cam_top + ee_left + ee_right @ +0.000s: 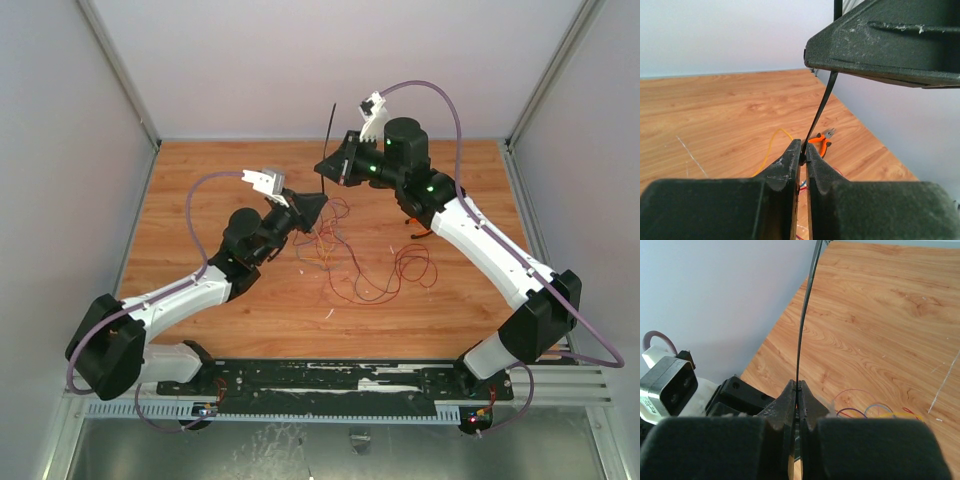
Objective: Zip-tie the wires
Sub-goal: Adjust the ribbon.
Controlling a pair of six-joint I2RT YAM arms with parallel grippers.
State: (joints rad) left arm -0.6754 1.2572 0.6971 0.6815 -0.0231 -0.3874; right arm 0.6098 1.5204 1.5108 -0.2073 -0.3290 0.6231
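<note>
**A:** Where's the zip tie [801, 325]?

**B:** Up off the bench [200, 190], standing near upright at about 12 o'clock from the wires [335, 245]. The right gripper [796, 386] has its jaws closed flat on the strip, with a long free tail rising above them. The left gripper [802, 152] has its jaws narrow and pinches the strip lower down, just under the right one.

**A:** And the wires?

**B:** They lie in a loose tangle at the middle of the bench, with a red loop trailing off toward 4 o'clock. I can't tell whether any strand is inside the tie, and its head is hidden.

**A:** How will the strip handle?

**B:** Light, springy and slick, I'd judge. It bows slightly between the two grips, so it should bend without kinking. It could slide or twist in smooth jaws, though. It's best taken across its flat faces, close to the end being guided, since a long free length will whip about.

**A:** And the wires themselves?

**B:** Limp and very light. I'd expect them to hold no shape and to spill out of a loop. Gather them where the strands cross thickest, not at a stray loop.

**A:** Anything else nearby?

**B:** Orange-handled pliers [821, 143] lie on the bench beyond the left jaws, toward 3 o'clock of the tangle.
</note>
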